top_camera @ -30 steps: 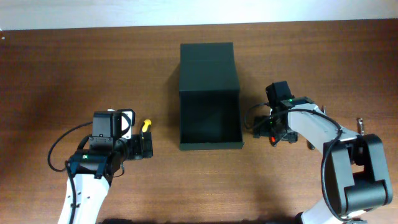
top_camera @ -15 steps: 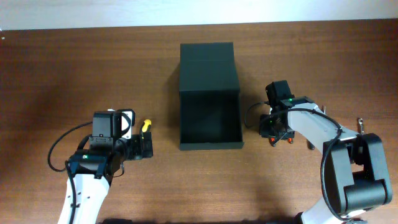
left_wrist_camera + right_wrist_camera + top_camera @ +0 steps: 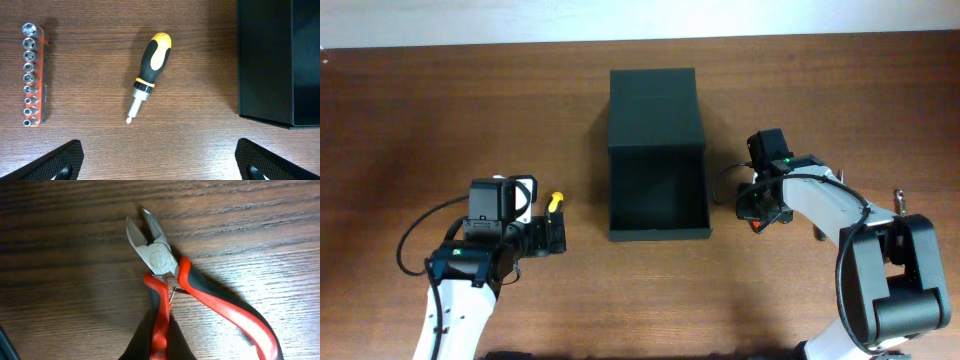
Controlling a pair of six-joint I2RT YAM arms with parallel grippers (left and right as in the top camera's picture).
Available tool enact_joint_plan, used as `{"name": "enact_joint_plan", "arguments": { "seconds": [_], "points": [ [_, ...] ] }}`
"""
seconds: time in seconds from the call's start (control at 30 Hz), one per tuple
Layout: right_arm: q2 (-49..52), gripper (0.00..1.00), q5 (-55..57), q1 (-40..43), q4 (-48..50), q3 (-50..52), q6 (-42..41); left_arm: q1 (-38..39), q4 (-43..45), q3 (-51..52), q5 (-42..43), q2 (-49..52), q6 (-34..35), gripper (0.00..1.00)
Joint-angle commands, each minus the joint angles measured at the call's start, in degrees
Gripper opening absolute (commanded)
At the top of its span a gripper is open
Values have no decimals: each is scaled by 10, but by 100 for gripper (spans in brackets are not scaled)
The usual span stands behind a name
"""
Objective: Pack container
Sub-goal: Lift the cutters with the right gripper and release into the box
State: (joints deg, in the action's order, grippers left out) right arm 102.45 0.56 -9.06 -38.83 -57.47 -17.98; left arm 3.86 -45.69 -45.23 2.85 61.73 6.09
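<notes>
- The container (image 3: 658, 234), a dark green-black rectangular box, sits mid-counter (image 3: 440, 110) with its open top up and its lid flap (image 3: 653, 108) laid back toward the far edge; the inside is too dark to tell its contents
- The left tool (image 3: 161, 161) hangs toward the near-left corner, its fingers (image 3: 65, 159) spread wide with nothing between them
- Just ahead of it a screwdriver (image 3: 150, 75) with a yellow and black handle lies flat, handle toward the far edge and tilted toward the container, bit toward the near edge; bare wood separates it from the container's left wall
- Left of the screwdriver is a socket set (image 3: 34, 75), a row of sockets on an orange rail running near to far; the left arm covers that spot in the overhead view
- The right tool (image 3: 760, 212) is low, just beside the container's right wall by its near-right corner; its fingers are shut, but I cannot tell whether they hold anything
- Under it lie diagonal cutters (image 3: 160, 262) with red and black handles, blades slightly parted, handles spread
- A black cable (image 3: 723, 185) from the right arm loops toward the container's right wall
</notes>
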Motion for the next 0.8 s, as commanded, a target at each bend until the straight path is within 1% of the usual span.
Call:
{"name": "enact_joint_plan", "arguments": {
  "seconds": [0.0,0.1,0.2,0.43,0.6,0.67,0.7,0.77],
  "points": [
    [39,4,1,-3,3,14,0,1,0,-10,8,-1,3,99],
    [34,4,1,-3,-15,-12,12,1,0,-10,8,-1,3,99],
    [20,4,2,-3,-55,-64,30,1,0,-10,8,-1,3,99],
    [-24,4,4,-10,-188,-252,118,1,0,-10,5,-1,3,99],
    [-35,4,-17,-59,-285,-368,257,1,0,-10,-23,-1,3,99],
    [-35,4,-25,-91,-314,-393,316,1,0,-10,-27,-1,3,99],
    [-35,4,-33,-122,-331,-402,365,-4,0,-10,-27,-1,8,99],
    [-35,4,-34,-157,-338,-402,396,-20,0,-10,-26,-1,17,99]
  ]
}}
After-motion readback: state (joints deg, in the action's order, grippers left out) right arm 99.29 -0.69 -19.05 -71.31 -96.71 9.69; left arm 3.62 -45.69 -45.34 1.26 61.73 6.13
